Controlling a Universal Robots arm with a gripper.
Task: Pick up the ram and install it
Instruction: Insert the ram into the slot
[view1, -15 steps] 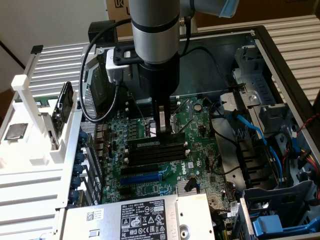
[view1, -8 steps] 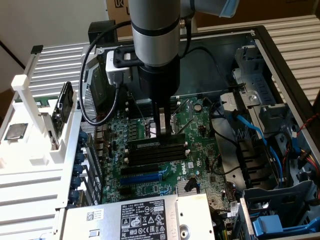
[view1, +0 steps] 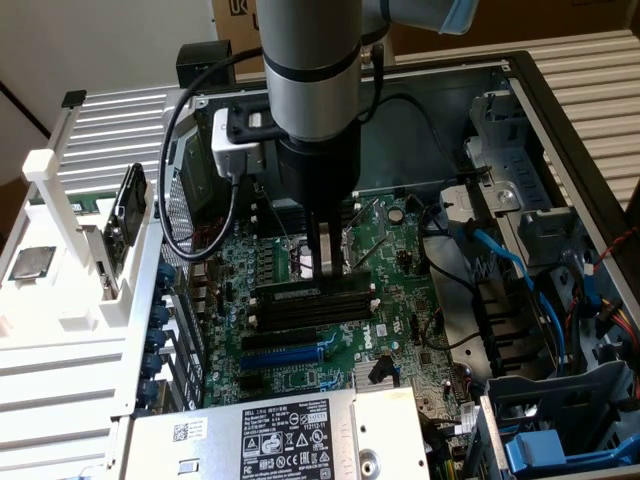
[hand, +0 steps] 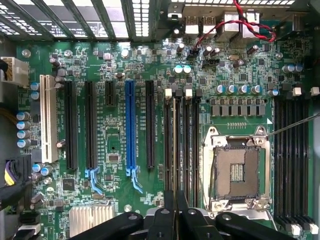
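My gripper (view1: 322, 268) reaches straight down into the open computer case, over the black memory slots (view1: 312, 312) in the middle of the green motherboard (view1: 300, 375). The ram (view1: 290, 292) stands on edge along the slots nearer the exterior camera, level with the board. Its thin edge runs by the left of the middle memory slots in the wrist view, ram (hand: 175, 150), gripper (hand: 175, 212). The dark fingers (hand: 162, 220) are pressed close together around the stick's middle. Whether the ram is fully seated in the slot I cannot tell.
The empty processor socket (hand: 237, 170) with its silver frame lies right beside the slots. A white rack (view1: 60, 270) at the exterior view's left holds a dark board and a square silver chip (view1: 30, 262). The labelled power supply (view1: 290, 435) sits in front, blue cables (view1: 500, 255) and drive cages to the right.
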